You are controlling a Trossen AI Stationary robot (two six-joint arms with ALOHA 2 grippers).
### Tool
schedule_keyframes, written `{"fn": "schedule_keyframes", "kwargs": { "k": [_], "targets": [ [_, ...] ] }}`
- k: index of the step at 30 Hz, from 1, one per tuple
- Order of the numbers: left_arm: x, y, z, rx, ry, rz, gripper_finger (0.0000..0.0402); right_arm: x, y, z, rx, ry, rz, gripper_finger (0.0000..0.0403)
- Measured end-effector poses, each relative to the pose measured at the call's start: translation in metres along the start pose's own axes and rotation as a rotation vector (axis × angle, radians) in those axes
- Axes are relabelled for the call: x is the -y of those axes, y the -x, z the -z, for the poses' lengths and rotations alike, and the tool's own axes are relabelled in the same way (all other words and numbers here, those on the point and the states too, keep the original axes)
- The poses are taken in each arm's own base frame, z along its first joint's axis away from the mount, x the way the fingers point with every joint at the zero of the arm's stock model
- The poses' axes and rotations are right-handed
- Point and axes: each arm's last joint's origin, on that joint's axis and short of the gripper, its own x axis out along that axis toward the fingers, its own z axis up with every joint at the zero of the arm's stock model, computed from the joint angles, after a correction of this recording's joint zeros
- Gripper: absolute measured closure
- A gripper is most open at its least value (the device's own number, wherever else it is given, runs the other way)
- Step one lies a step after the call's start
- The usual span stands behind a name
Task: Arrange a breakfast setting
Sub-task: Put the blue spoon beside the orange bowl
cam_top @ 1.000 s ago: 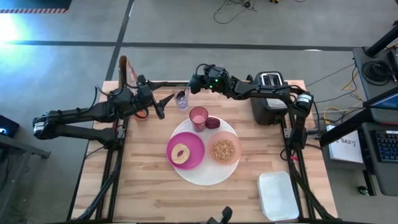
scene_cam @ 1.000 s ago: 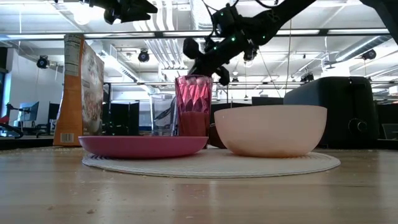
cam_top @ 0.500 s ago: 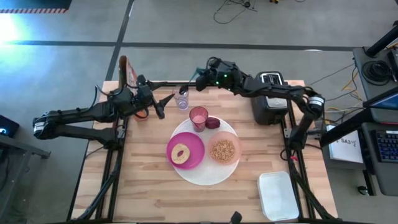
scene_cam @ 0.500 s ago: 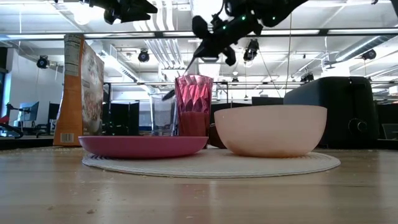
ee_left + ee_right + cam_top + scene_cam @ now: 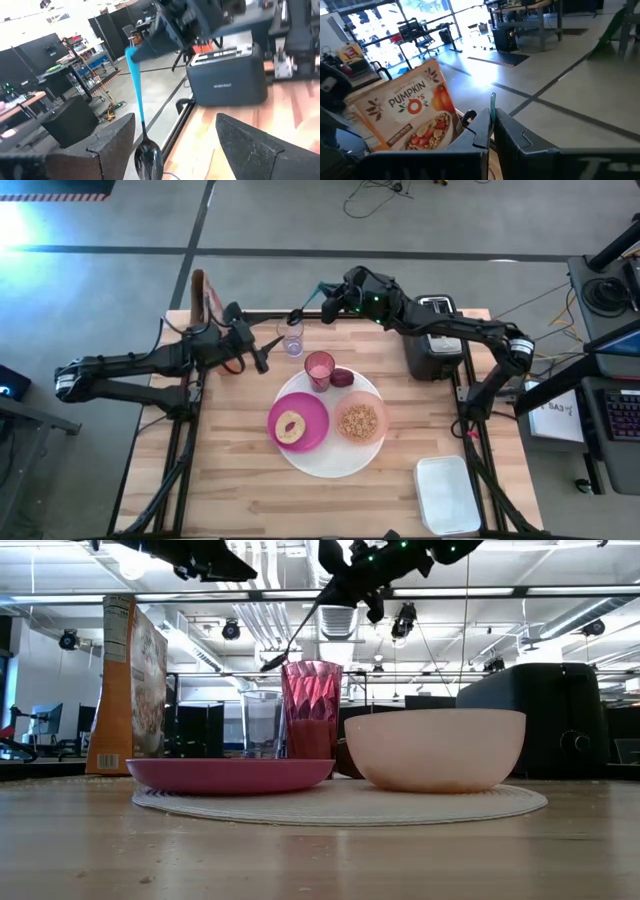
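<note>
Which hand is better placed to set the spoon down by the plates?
The right hand: it is shut on the spoon, above the clear glass. The left hand hovers open beside the glass, holding nothing.

**Right arm up and pinching, left parked open**

Right gripper (image 5: pixel 330 297) raised over the table's far edge, fingers clamped on the spoon (image 5: pixel 306 308). Left gripper (image 5: pixel 258 350) held high near the clear glass, fingers (image 5: pixel 107 145) spread, gripping nothing.
</note>
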Motion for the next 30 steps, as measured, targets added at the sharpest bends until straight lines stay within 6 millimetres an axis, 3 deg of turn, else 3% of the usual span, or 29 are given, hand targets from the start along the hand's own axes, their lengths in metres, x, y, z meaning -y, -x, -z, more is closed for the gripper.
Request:
{"fn": "schedule_keyframes", "kwargs": {
  "k": [13, 23, 30],
  "targets": [
    [0.012, -0.025, 0.006, 0.001, -0.108, -0.002, 0.0141, -0.02, 0.021, -0.012, 0.023, 0.052, -0.062, 0.0394],
    [0.016, -0.031, 0.01, -0.015, -0.072, 0.012, 0.0141, -0.05, 0.032, -0.005, -0.002, 0.102, -0.142, 0.0394],
    [0.015, -0.034, 0.007, 0.019, -0.053, -0.042, 0.0141, -0.059, 0.035, -0.002, -0.003, 0.117, -0.162, 0.0394]
  ]
}}
